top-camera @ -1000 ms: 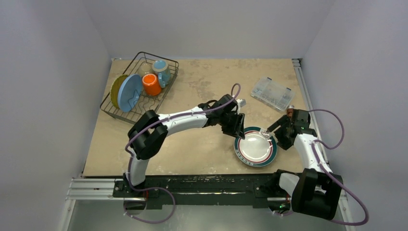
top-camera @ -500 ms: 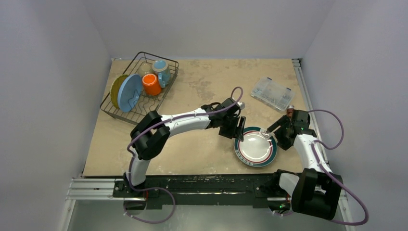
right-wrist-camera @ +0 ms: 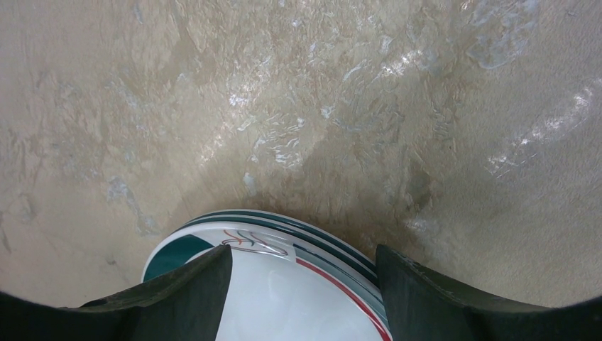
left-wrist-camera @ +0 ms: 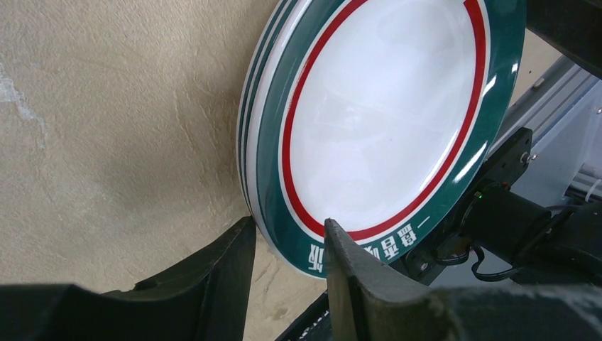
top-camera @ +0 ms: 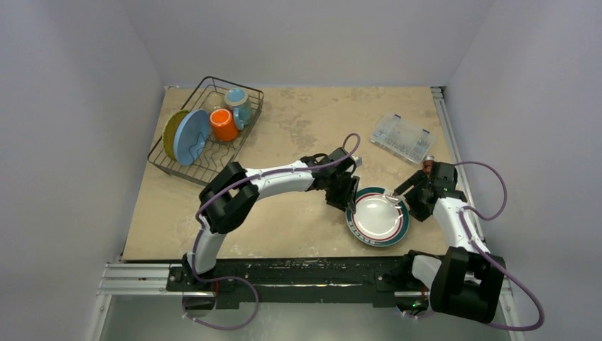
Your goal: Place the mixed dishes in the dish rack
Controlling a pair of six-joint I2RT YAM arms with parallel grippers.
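The white teal-rimmed plate (top-camera: 377,217) lies at the front right, flat on the table. My left gripper (top-camera: 348,202) straddles its left rim. In the left wrist view, one finger (left-wrist-camera: 231,270) sits under the rim and the other on the teal band of the plate (left-wrist-camera: 383,114), not yet closed on it. My right gripper (top-camera: 397,195) is wide open over the plate's far right rim (right-wrist-camera: 284,298). The dish rack (top-camera: 240,135) at the back left holds a blue plate (top-camera: 192,136), a yellow plate (top-camera: 170,131), an orange cup (top-camera: 223,124) and a blue mug (top-camera: 238,103). The cream cup and red-dotted plate are out of view.
A clear plastic compartment box (top-camera: 402,138) lies at the back right, just beyond the right arm. The left arm stretches across the table's middle. Walls close in the table on three sides, and a metal rail runs along the right edge.
My left gripper has moved forward and down to the plate's left rim, and its jaws have narrowed around it. The right arm and the plate have stayed where they were.
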